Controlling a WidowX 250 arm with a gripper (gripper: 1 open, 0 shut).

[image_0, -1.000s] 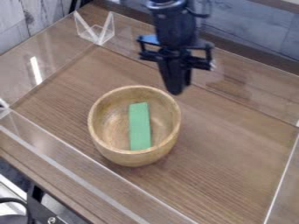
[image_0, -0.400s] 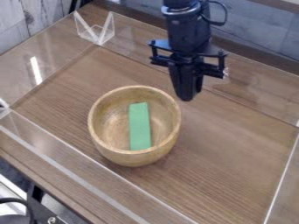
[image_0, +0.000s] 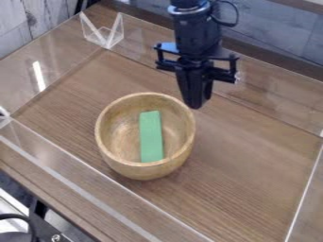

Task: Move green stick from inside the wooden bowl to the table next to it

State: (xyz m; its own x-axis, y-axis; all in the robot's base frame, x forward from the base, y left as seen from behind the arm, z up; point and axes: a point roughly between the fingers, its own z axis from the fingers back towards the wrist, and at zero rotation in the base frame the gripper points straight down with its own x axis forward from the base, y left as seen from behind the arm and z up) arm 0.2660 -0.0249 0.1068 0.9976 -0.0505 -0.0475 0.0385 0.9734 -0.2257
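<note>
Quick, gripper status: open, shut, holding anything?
Gripper: jaws shut, holding nothing; it hangs above the far rim of the wooden bowl. The green stick lies inside the bowl.

Clear acrylic walls [image_0: 51,184] fenced in the brown plank surface beneath me, catching pale streaks of light along their upper edges. Beyond the far wall, toward the upper left, a small clear folded stand [image_0: 101,30] rested on a brown wooden surface. Past the near wall, at the lower left corner, something dark sat low, too blurred to identify.
</note>
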